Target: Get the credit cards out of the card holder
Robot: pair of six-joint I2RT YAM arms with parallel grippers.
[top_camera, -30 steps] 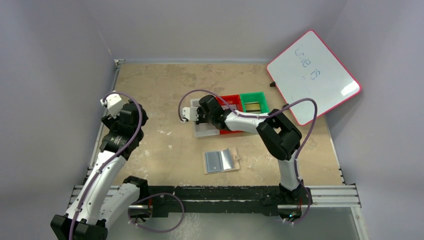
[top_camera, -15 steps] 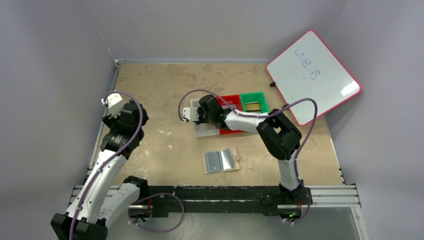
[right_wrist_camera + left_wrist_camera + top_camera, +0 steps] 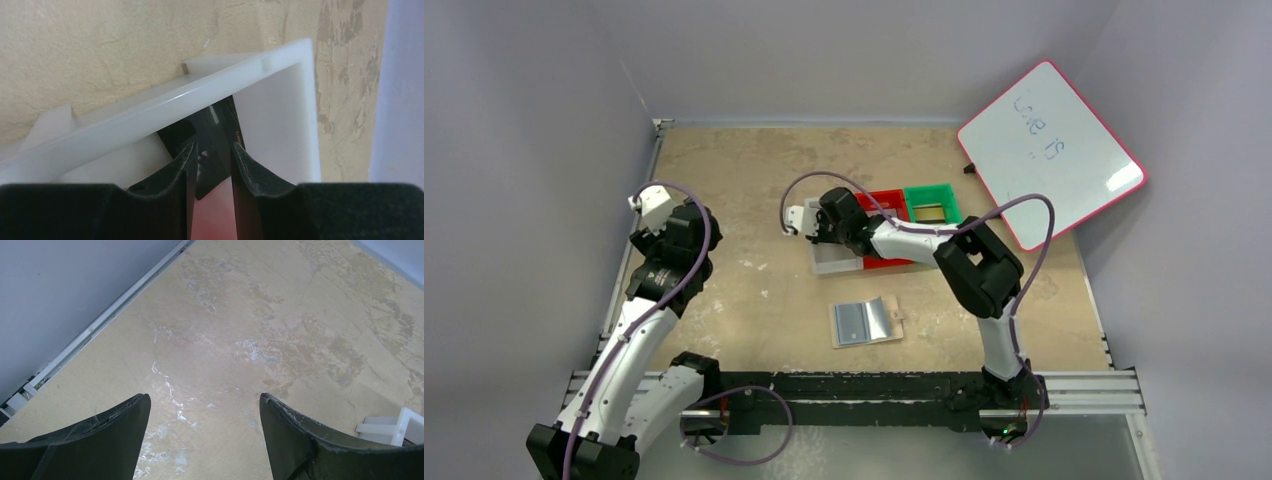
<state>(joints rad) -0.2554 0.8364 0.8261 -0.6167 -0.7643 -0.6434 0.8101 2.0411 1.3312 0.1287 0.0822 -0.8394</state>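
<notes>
The card holder (image 3: 865,322) lies open on the table near the front middle, grey-blue lining up, with a shiny silvery part (image 3: 853,321) on its right half. My right gripper (image 3: 797,218) hangs over the left end of a clear white bin (image 3: 835,264). In the right wrist view its fingers (image 3: 186,159) stand a narrow gap apart around the right gripper's midpoint (image 3: 212,148). A black credit card (image 3: 216,131) lies inside the bin (image 3: 200,95) beyond them, partly under the rim. My left gripper (image 3: 205,405) is open and empty over bare table at the left.
A red bin (image 3: 887,205) and a green bin (image 3: 932,205) stand beside the white one; the green one holds a dull gold card (image 3: 931,213). A pink-framed whiteboard (image 3: 1052,150) leans at the back right. Walls close the left and back.
My right gripper has shifted slightly back and to the left over the white bin's end. The left arm and the card holder have not moved.
</notes>
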